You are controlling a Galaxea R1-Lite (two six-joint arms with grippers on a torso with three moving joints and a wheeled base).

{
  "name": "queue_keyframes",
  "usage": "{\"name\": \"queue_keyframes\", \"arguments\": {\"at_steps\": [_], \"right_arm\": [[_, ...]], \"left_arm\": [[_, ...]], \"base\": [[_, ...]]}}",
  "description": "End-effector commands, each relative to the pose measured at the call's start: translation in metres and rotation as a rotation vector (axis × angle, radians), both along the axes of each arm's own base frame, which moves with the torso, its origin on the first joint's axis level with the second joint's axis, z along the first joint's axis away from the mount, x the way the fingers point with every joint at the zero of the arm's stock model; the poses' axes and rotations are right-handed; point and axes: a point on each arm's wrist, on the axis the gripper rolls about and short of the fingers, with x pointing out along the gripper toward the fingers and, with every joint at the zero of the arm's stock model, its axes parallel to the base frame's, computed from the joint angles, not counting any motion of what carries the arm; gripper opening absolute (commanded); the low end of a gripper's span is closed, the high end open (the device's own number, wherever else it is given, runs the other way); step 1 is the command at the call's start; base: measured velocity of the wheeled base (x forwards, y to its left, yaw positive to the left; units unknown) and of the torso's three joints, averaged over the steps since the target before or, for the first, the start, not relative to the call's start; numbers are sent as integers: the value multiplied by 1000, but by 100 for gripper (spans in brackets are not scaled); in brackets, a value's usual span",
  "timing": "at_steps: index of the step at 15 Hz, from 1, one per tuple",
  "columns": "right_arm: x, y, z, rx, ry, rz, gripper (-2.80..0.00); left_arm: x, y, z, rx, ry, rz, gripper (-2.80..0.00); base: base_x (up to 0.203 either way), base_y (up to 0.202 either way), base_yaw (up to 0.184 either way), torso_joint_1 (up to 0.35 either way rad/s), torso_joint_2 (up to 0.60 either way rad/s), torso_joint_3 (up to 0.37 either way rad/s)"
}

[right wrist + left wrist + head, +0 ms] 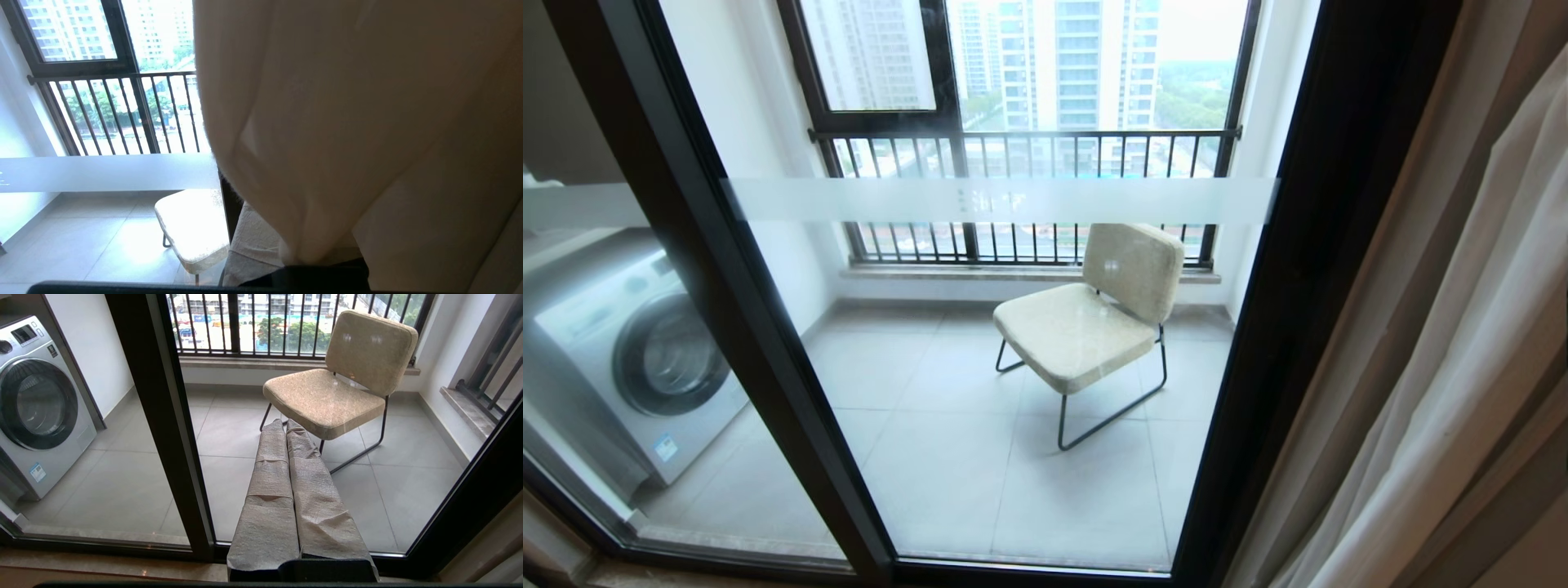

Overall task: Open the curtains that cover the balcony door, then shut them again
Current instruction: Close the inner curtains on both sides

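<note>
Curtains (1445, 343) were gathered at the right edge of the scene, the cream-beige panel and the white sheer layer (1486, 269) bunched beside the black frame, so that the glass of the balcony door (980, 204) was left uncovered. Through the glass a frosted band (849, 200) was seen across the panes, with a beige chair (1094, 318) on the tiled balcony floor (947, 457) and a washing machine (637, 359) at the far left. The right pincer (294, 261) was found against the drape, its wrapped fingers (253, 249) largely hidden under a fold of the sheer cloth; it read as closed, but whether fabric was pinched between the fingers could not be told. The left pincer (288, 424) was held low before the door, clear of the curtains, with its two cloth-wrapped fingers (269, 486) pressed together and nothing between them.
</note>
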Motion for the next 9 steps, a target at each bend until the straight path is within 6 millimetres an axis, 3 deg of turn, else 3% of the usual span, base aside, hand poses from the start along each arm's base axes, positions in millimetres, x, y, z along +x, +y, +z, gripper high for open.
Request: {"name": "queue_keyframes", "arguments": {"at_steps": [1,9], "right_arm": [[0,0,1,0,-4,1,-280],[0,0,0,0,-1,0,-280]], "left_arm": [[0,0,0,0,-1,0,-280],[0,0,0,1,-1,2,-280]], "base": [[0,0,0,0,0,0],[0,0,0,0,0,0]]}}
